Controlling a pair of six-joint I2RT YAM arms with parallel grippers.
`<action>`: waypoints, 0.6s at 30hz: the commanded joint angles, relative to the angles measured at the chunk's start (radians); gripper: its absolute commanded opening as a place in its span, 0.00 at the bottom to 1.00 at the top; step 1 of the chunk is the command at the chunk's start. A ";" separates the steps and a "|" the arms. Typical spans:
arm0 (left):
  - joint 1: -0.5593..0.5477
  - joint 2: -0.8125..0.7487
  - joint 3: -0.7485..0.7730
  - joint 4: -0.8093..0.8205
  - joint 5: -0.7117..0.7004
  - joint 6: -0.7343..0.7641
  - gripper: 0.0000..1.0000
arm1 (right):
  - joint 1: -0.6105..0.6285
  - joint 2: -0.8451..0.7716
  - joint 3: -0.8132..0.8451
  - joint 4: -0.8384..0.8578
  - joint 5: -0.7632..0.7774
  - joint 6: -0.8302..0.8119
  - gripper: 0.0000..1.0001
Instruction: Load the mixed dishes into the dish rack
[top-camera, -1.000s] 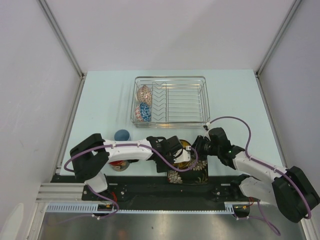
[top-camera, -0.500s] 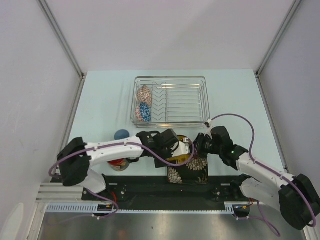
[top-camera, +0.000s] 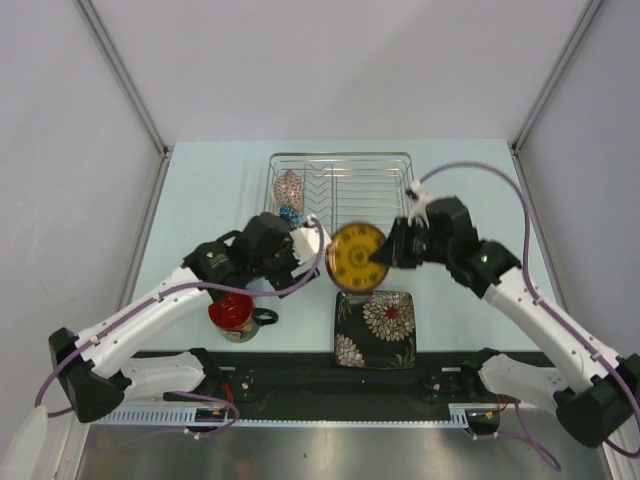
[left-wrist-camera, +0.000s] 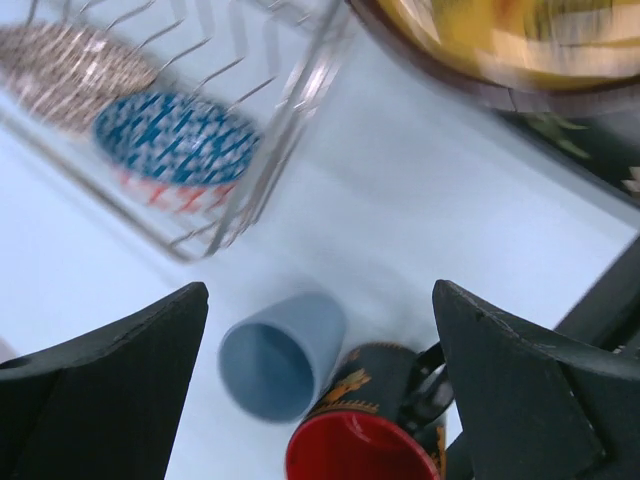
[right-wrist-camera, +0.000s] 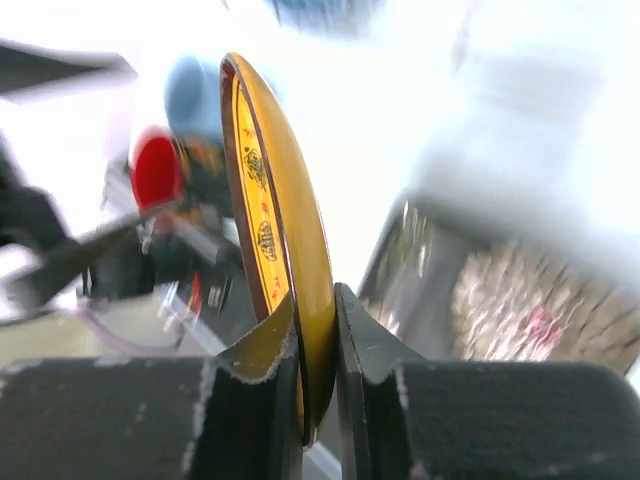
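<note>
While we're holding the yellow round plate (top-camera: 356, 256) tilted in the air, just near of the dish rack (top-camera: 372, 205), the right gripper (top-camera: 384, 255) is pinching its rim. The left gripper (top-camera: 302, 243) is hovering beside the plate, fingers spread wide, gripping nothing. The reddish-white bowl (top-camera: 289, 187) and blue-patterned bowl (top-camera: 291, 216) are sitting in the rack's left end. The dark square plate (top-camera: 375, 328), red-inside mug (top-camera: 232, 312) and light-blue cup (left-wrist-camera: 283, 355) are sitting on the table (top-camera: 210, 190).

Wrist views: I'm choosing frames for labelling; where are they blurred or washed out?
Left wrist: motion blur smears the dish rack and blue-patterned bowl. Right wrist: the yellow plate is sharp, the background blurred and overexposed. Top external: sharp, evenly lit.
</note>
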 joint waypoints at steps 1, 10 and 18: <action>0.136 -0.078 0.026 0.000 0.045 -0.010 1.00 | 0.007 0.210 0.432 -0.085 0.233 -0.339 0.00; 0.266 -0.182 -0.031 -0.010 0.110 -0.030 1.00 | 0.116 0.680 0.995 0.228 0.584 -1.238 0.00; 0.384 -0.190 -0.023 -0.040 0.185 0.028 1.00 | 0.077 0.896 0.979 0.344 0.503 -1.596 0.00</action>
